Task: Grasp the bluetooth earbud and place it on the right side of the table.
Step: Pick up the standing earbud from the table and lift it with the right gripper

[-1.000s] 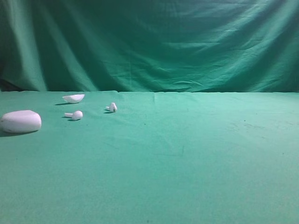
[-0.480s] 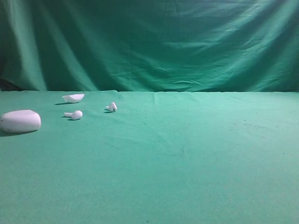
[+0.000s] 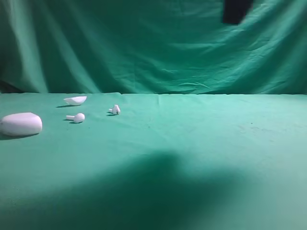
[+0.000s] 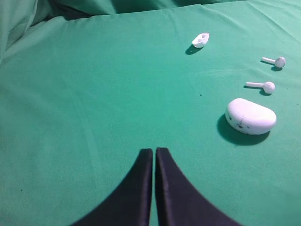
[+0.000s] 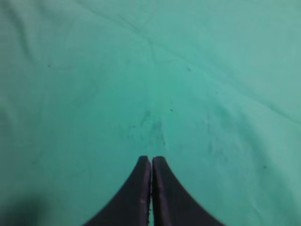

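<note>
Target location: the bluetooth earbud (image 3: 115,109) lies on the table (image 3: 201,139) at roughly the 10 o'clock position of the exterior high view, in the left-rear part of the cloth and untouched by either arm. A second earbud (image 3: 76,117) with a rounder head lies just beside it toward 8 o'clock, a white oval case (image 3: 20,124) sits further out toward 8 o'clock at the left edge, and a small white shell-shaped piece (image 3: 75,100) rests behind them toward 10 o'clock. In the left wrist view the target earbud (image 4: 275,61) appears at 2 o'clock, well apart from the left gripper (image 4: 154,151), whose two fingers are pressed together with nothing between them. The right gripper (image 5: 150,160) likewise has its fingers together and empty, hanging over bare cloth; a dark arm segment (image 3: 236,10) shows at 1 o'clock in the exterior view. Handling judgement: the earbud is probably very light, rigid and smooth-skinned, so it can skid or roll on contact. The fingers must part before descent. Recommended hold is across the head, or where stem meets head, with light closure. Wrinkled cloth may snag low fingertips.
</note>
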